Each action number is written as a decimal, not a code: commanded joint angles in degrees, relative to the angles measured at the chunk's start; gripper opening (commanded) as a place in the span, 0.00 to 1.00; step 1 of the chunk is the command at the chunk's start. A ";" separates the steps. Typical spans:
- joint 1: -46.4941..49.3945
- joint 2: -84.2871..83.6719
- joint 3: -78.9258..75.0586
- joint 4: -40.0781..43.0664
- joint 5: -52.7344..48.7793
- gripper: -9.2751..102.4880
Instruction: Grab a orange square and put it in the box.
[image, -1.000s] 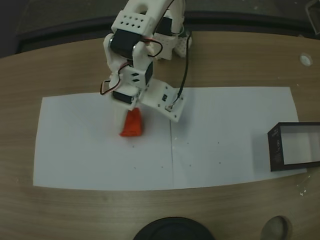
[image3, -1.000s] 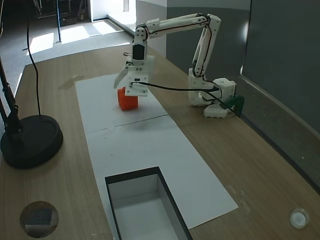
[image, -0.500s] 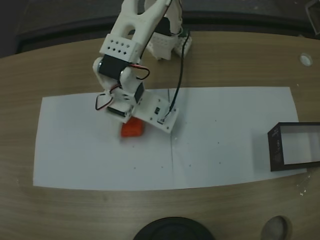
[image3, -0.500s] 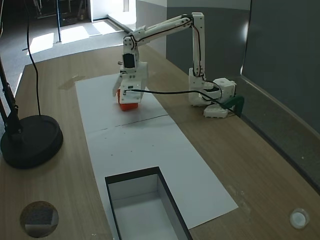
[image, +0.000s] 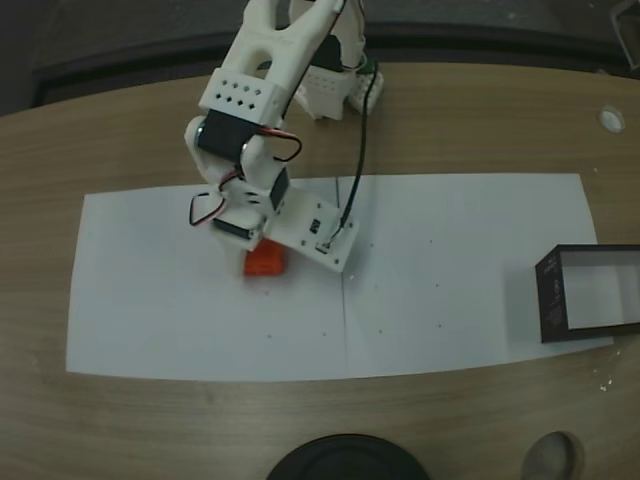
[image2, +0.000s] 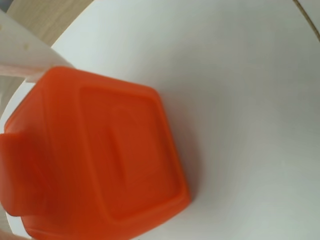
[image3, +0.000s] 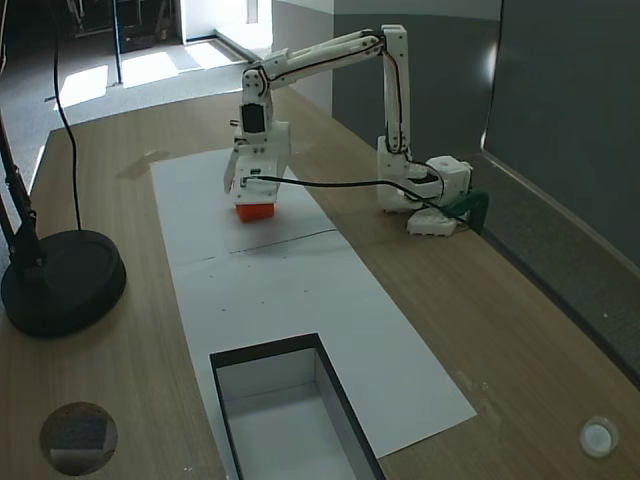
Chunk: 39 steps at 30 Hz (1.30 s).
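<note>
Fixed view from above: the white two-finger gripper (image: 262, 252) sits low over the small bright orange block (image: 266, 262), on white paper (image: 450, 280); finger state cannot be told. The black-walled, pale-lined box (image: 590, 292) lies well apart at 3 o'clock.

Wrist view: the orange block (image2: 100, 160) touches a white finger (image2: 20, 55) at 10 o'clock.

Side fixed view: block (image3: 255, 211) under gripper (image3: 252, 200); box (image3: 290, 410) at 6 o'clock.
</note>
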<state>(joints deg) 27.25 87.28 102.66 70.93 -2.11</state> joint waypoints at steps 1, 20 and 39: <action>-0.88 0.97 -2.55 0.35 -0.26 0.25; -28.92 7.91 -38.06 14.15 -0.18 0.16; -61.70 -18.81 -74.27 10.55 0.18 0.16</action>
<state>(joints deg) -33.13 69.17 34.80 82.71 -2.29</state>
